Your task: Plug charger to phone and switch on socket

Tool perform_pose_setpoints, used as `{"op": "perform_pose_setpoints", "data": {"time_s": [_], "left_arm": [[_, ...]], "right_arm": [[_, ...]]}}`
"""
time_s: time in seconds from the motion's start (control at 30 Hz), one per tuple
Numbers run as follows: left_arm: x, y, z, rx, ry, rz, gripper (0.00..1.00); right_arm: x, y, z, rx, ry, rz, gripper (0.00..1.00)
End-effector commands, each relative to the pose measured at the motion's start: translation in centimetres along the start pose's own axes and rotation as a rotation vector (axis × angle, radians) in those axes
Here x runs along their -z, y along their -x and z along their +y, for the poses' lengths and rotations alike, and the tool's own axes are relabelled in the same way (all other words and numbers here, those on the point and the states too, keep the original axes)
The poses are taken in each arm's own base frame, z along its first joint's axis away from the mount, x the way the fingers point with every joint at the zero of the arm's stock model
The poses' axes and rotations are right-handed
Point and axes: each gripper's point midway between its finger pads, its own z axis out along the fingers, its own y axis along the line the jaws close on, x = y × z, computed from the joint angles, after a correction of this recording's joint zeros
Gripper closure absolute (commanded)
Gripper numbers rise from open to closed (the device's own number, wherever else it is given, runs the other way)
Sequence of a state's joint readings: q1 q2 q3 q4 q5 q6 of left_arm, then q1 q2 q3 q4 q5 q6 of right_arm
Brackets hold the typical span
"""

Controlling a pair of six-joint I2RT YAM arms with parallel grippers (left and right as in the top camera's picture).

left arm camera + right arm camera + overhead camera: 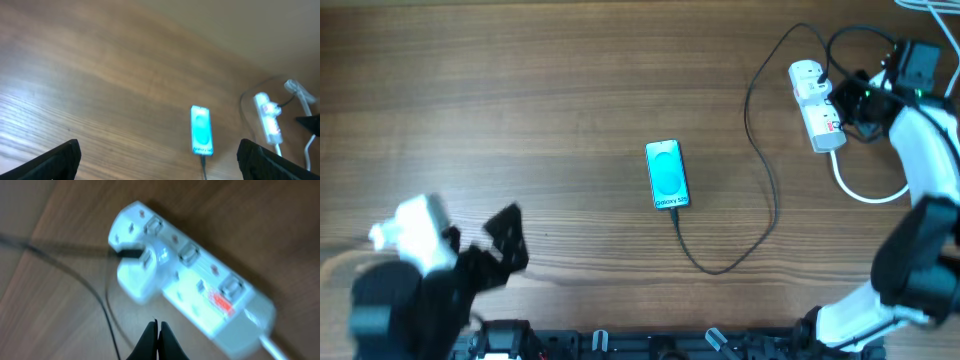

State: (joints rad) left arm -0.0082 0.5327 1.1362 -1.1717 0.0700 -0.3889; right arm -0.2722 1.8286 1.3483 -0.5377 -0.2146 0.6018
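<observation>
The phone [667,174] lies at the table's middle with its cyan screen up. The charger cable [760,160] is plugged into its near end and loops right to a white plug [806,74] seated in the white socket strip [820,120] at the far right. My right gripper [158,326] is shut and empty, hovering just beside the socket strip [200,287], whose plug [140,270] and black cable [107,315] show in the right wrist view. My left gripper [157,160] is open and empty at the front left, far from the phone [201,130].
The strip's thick white cord [860,190] curves off its near end under my right arm. The robots' black cables bunch beside the strip at the far right [865,95]. The base rail runs along the front edge [650,345].
</observation>
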Motion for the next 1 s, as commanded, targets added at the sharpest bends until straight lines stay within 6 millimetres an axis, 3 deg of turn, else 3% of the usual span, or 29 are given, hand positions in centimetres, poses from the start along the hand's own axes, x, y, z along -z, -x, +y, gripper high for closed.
{"op": "perform_pose_setpoints", "data": {"time_s": [0.0, 0.07, 0.17, 0.37, 0.47, 0.63, 0.77, 0.97], "left_arm": [[3.8, 0.2, 1.6, -0.019, 0.033, -0.169, 0.00], [4.6, -1.3, 2.3, -0.019, 0.041, -0.153, 0.00], [4.6, -4.0, 4.6, -0.017, 0.148, -0.052, 0.00], [4.6, -4.0, 4.6, -0.017, 0.148, -0.052, 0.00], [4.6, -4.0, 4.6, -0.017, 0.148, -0.052, 0.00], [4.6, -4.0, 4.6, -0.017, 0.148, -0.052, 0.00], [4.6, -4.0, 4.6, -0.017, 0.148, -0.052, 0.00], [4.6, -4.0, 4.6, -0.017, 0.148, -0.052, 0.00]], "right_arm": [[-3.7, 1.7, -0.5, -0.018, -0.058, 0.040, 0.95], [-5.5, 2.0, -1.0, -0.013, -0.088, 0.068, 0.95], [-5.7, 2.8, -2.6, 0.001, -0.179, 0.022, 0.96], [-6.1, 3.4, -2.9, 0.041, -0.200, -0.010, 0.95], [-7.8, 1.9, -3.6, 0.039, -0.212, 0.046, 0.96], [-8.9, 0.5, -1.7, 0.125, -0.178, 0.074, 0.95], [-8.5, 1.2, -2.6, 0.130, -0.240, 0.036, 0.95], [-8.4, 2.1, -1.8, 0.136, -0.220, 0.011, 0.96]]}}
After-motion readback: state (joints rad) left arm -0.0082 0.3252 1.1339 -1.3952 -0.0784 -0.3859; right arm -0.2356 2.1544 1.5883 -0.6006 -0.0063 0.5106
